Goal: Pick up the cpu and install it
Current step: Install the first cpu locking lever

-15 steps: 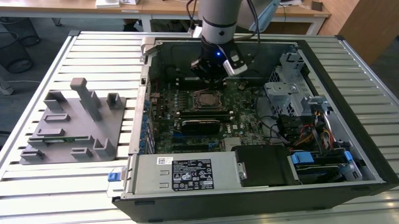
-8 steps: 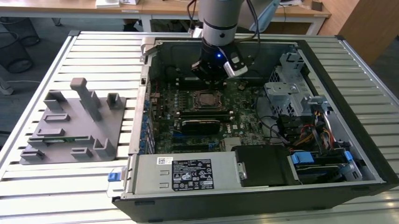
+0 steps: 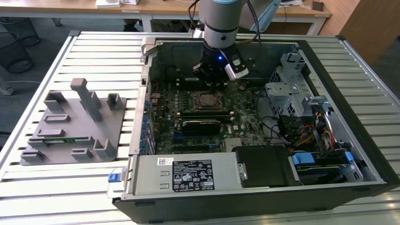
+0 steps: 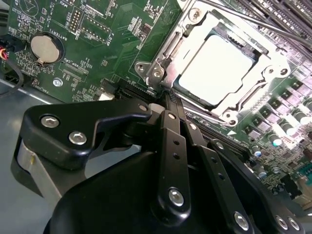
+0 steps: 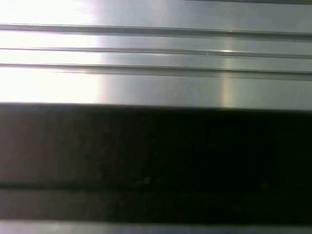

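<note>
Arm's down inside the open computer case (image 3: 325, 154); gripper (image 3: 211, 82) hangs over the motherboard (image 3: 247, 123), just above the socket (image 3: 206, 100) in the exterior view; blue light lit on the wrist. Second wrist view: cpu (image 4: 220, 67) sits flat in the socket, pale silvery top facing up, metal frame (image 4: 165, 58) around it; looks seated square, not tilted. Fingers (image 4: 170, 105) are drawn together, tips meeting at one point right at the frame's edge beside the cpu; nothing between them, no hold on the chip. Coin battery (image 4: 45, 48) well off to one side on the green board. Exterior view again: grey fixture tray (image 3: 72, 126) on the slatted bench (image 3: 93, 51), to the exterior view's left of the case, well apart from the arm; a thin green stick (image 3: 59, 139) lies in one of its slots. PSU box (image 3: 187, 173) along the case's near edge; drive cage (image 3: 287, 89) and cable bundle on the exterior view's right. First wrist view: bright ribbed metal (image 5: 156, 63) over a dark band; can't tell more.
</note>
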Robot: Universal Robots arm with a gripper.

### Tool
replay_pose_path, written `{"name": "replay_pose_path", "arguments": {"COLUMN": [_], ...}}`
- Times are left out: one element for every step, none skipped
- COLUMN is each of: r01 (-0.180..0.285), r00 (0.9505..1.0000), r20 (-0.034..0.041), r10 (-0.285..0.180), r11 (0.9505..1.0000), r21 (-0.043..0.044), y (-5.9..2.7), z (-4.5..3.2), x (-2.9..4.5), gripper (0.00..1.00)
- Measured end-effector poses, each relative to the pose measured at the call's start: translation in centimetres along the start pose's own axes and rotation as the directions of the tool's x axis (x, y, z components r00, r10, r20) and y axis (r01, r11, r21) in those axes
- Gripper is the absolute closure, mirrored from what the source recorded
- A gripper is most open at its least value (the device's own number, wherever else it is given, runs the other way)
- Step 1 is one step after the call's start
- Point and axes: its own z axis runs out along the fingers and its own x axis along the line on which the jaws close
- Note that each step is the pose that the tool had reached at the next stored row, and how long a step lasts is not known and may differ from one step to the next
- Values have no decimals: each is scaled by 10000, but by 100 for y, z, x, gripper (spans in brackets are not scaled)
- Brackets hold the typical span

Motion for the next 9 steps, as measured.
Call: {"name": "replay_pose_path", "arguments": {"r01": [0, 0, 0, 1, 1, 1, 1, 1, 2], "r00": [10000, 10000, 10000, 10000, 10000, 10000, 10000, 10000, 10000], "r20": [0, 1, 1, 1, 2, 2, 2, 2, 2], "r10": [0, 0, 0, -1, -1, -1, -1, -1, -2], "r11": [10000, 10000, 10000, 10000, 10000, 10000, 10000, 10000, 10000], "r21": [0, 1, 0, 0, -2, -2, -2, -2, -2], "y": [0, 0, 0, 0, 0, 1, 1, 1, 2], "z": [2, 2, 2, 2, 2, -1, -6, -13, -19], "x": [-1, -1, -1, -2, -2, -2, -2, -2, -2], "gripper": [89, 89, 89, 89, 89, 89, 89, 89, 89]}}
